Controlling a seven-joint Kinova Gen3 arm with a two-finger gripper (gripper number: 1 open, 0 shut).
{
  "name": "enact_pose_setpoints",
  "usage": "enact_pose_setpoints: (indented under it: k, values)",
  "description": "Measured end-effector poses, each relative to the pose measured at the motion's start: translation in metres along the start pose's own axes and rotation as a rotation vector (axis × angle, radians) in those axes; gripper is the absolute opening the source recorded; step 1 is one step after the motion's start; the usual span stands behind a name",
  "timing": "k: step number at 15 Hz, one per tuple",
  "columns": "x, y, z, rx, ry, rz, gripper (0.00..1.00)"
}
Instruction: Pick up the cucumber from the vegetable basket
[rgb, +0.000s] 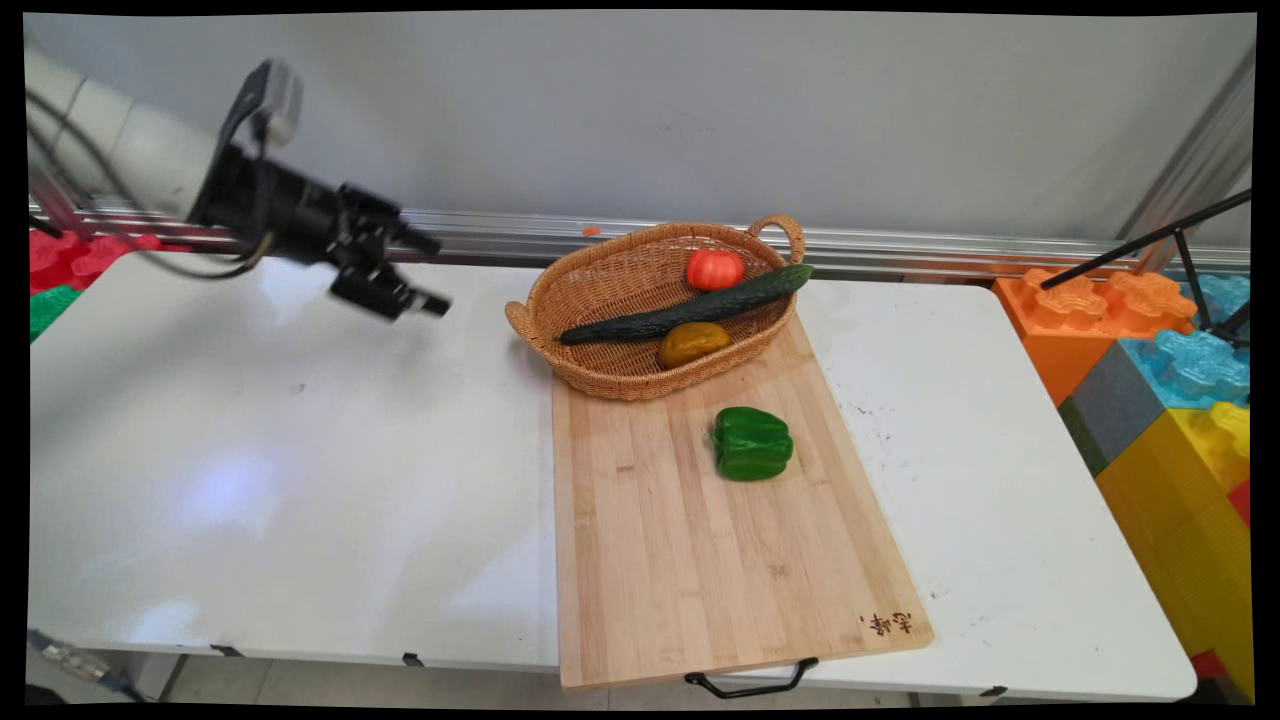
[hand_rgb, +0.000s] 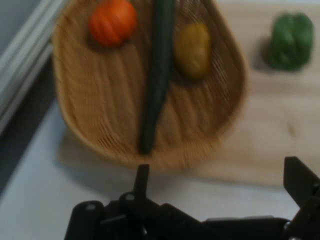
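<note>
Seen from above the table's near side, the black two-finger gripper hangs in the air over the left part of the white table, pointing right, its fingers spread apart and holding nothing. Well to its right, an oval woven wicker basket with two handles sits on the far end of a long pale wooden cutting board. Inside the basket lie a red tomato, a long dark green cucumber set slantwise with its tip over the rim, and a yellow-brown potato. A green bell pepper rests on the board just in front of the basket. Large orange, blue and yellow toy blocks stand at the table's right end. From the hand camera, the gripper shows its fingers apart at the bottom edge, with the basket straight ahead, the tomato, cucumber and yellow-brown potato inside, and the green bell pepper on the board at upper right.
</note>
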Motion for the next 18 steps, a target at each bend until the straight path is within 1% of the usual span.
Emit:
enact_pose_setpoints:
  k: [2,3,6,10,13,16,18]
  values:
    - [0.019,-0.006,0.010,0.029,0.027,-0.005,1.00]
    - [0.033,-0.010,0.019,0.046,0.042,-0.006,1.00]
    - [0.063,-0.020,0.046,0.068,0.052,-0.003,1.00]
    - [0.097,-0.028,0.081,0.064,0.053,0.002,1.00]
    - [0.131,-0.033,0.127,0.042,0.038,-0.029,1.00]
    - [0.151,-0.040,0.172,0.031,0.008,-0.063,1.00]
    - [0.156,-0.044,0.197,0.031,-0.017,-0.100,1.00]
